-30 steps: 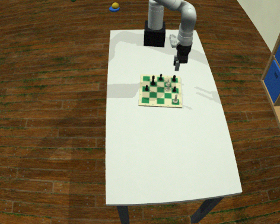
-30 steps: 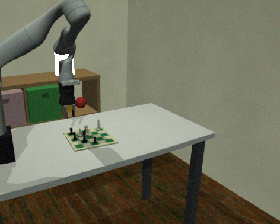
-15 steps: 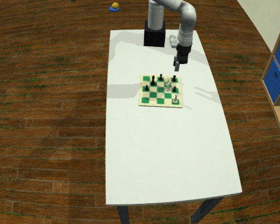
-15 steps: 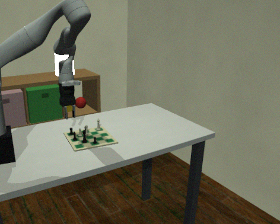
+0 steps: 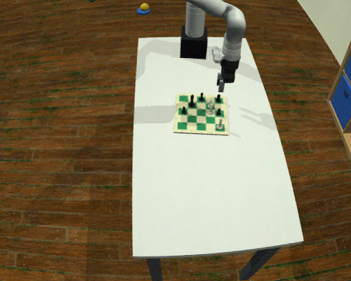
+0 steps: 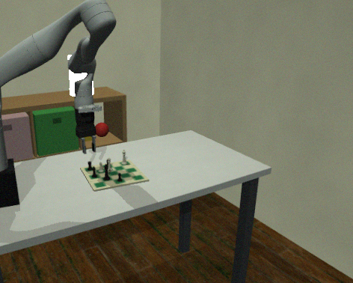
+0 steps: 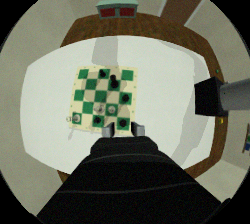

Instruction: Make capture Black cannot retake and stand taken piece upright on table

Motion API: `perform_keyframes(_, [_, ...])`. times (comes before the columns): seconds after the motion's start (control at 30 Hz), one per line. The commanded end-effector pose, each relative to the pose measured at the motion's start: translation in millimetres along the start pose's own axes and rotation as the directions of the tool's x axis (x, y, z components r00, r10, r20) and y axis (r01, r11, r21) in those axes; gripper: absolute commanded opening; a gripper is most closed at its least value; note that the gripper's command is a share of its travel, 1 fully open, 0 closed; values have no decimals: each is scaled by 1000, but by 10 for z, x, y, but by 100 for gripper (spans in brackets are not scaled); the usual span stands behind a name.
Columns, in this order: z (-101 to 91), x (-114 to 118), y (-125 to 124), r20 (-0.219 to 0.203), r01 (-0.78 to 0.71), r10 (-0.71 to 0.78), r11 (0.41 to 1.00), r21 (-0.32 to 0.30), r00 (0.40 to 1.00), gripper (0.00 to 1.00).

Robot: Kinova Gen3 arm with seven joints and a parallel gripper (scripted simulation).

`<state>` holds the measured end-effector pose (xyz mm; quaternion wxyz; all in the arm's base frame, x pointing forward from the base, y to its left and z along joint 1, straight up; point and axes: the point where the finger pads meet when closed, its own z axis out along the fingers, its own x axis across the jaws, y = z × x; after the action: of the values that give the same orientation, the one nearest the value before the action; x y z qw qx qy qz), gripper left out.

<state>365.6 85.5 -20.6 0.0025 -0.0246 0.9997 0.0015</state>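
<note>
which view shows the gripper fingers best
The exterior view: the gripper hangs open and empty above the chessboard, both fingers in profile. The top view foreshortens it; the wrist view shows only the fingertips.

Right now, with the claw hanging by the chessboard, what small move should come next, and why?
Probably a short move straight down. The claw hangs partly open and empty, above the black corner piece at the board's arm-side edge, so no piece sits between its fingers yet. I can't read the squares to name the target.
</note>
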Motion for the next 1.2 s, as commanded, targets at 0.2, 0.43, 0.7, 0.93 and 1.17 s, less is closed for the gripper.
perform_keyframes(0.2, [126,15,10,-5,3,-3,1000,-2,1000,73])
perform_keyframes(0.43, [215,14,8,-5,3,-3,1000,-2,1000,73])
perform_keyframes(0.7, [303,13,5,-5,3,-3,1000,-2,1000,73])
perform_keyframes(0.93, [333,13,4,-5,3,-3,1000,-2,1000,73])
perform_keyframes(1.17, [346,13,4,-5,3,-3,1000,-2,1000,73])
